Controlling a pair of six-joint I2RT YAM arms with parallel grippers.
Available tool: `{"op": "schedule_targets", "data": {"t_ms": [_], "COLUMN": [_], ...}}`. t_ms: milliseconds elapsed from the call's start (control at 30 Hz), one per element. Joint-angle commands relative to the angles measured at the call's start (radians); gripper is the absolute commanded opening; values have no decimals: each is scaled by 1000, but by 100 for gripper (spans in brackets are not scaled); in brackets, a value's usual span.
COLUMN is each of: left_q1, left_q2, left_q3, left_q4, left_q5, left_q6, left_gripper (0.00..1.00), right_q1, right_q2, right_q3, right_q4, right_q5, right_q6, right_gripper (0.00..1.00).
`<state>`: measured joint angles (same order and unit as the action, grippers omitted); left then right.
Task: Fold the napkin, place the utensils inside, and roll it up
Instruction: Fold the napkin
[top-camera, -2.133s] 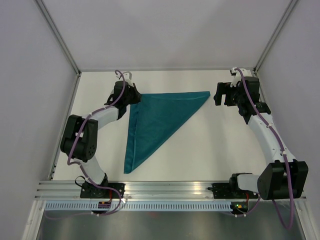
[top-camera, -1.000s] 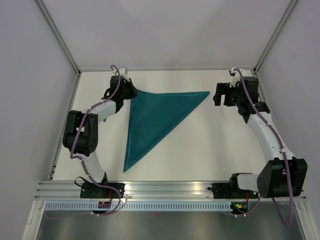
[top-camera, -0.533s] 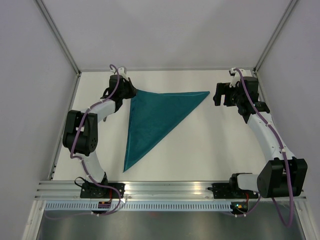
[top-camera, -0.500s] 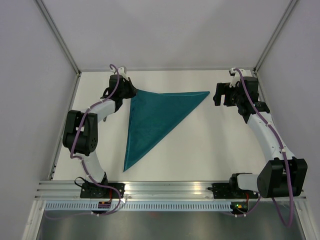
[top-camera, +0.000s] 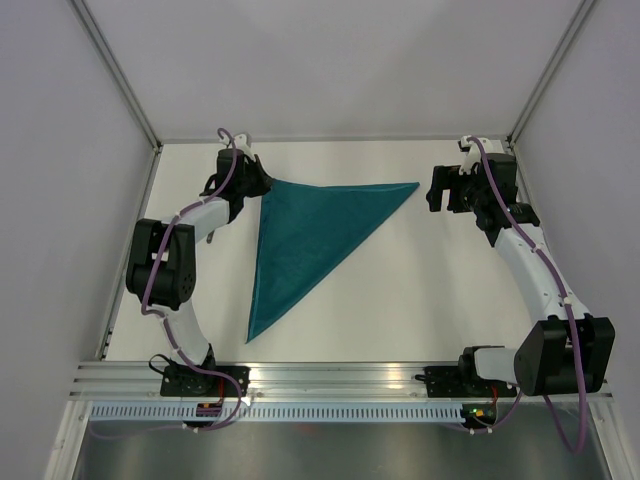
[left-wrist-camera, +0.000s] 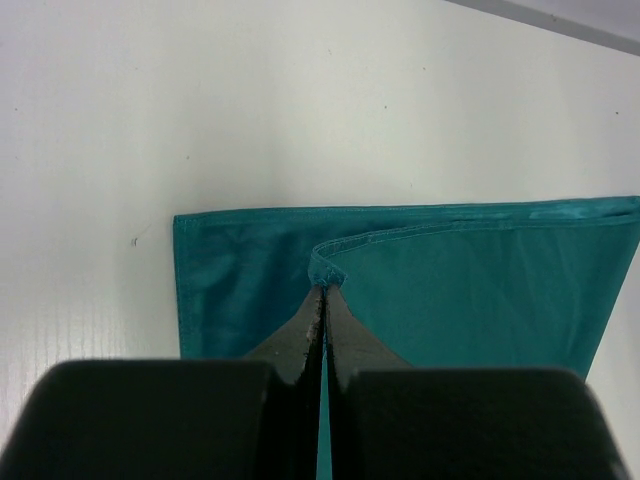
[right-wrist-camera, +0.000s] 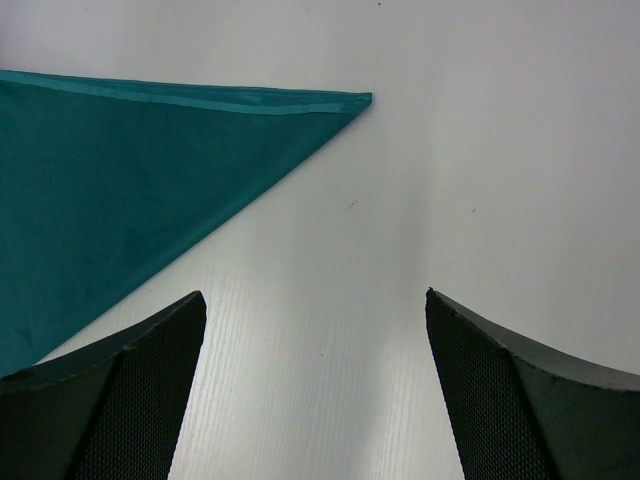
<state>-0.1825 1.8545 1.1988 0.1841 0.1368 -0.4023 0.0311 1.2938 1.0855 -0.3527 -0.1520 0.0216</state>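
The teal napkin (top-camera: 310, 235) lies folded into a triangle on the white table, its long point reaching toward the near edge. My left gripper (top-camera: 260, 185) is at its far left corner, shut on the upper layer's corner (left-wrist-camera: 322, 290), which is puckered at the fingertips; the lower layer (left-wrist-camera: 230, 270) lies flat beneath. My right gripper (top-camera: 437, 190) stands open just right of the napkin's right tip (right-wrist-camera: 355, 98), with bare table between its fingers (right-wrist-camera: 140, 380). The utensils are out of view.
White walls and a metal frame (top-camera: 330, 138) enclose the table on the far, left and right sides. An aluminium rail (top-camera: 330, 375) with both arm bases runs along the near edge.
The left gripper has carried the napkin's upper corner a little farther toward the far left, drawing that layer flatter. In the last half second nothing moves. The right arm is still.
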Motion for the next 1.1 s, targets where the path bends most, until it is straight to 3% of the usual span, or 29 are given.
{"op": "schedule_targets", "data": {"t_ms": [0, 1067], "left_q1": [11, 25], "left_q2": [3, 52], "left_q3": [39, 62], "left_q4": [8, -3], "left_q5": [17, 32], "left_q6": [19, 11], "left_gripper": [2, 2], "right_q1": [6, 6], "right_q2": [6, 6], "right_q3": [25, 22], "right_q4": [6, 6], "right_q5": [8, 6], "right_q6": [0, -6], "right_gripper": [95, 95]}}
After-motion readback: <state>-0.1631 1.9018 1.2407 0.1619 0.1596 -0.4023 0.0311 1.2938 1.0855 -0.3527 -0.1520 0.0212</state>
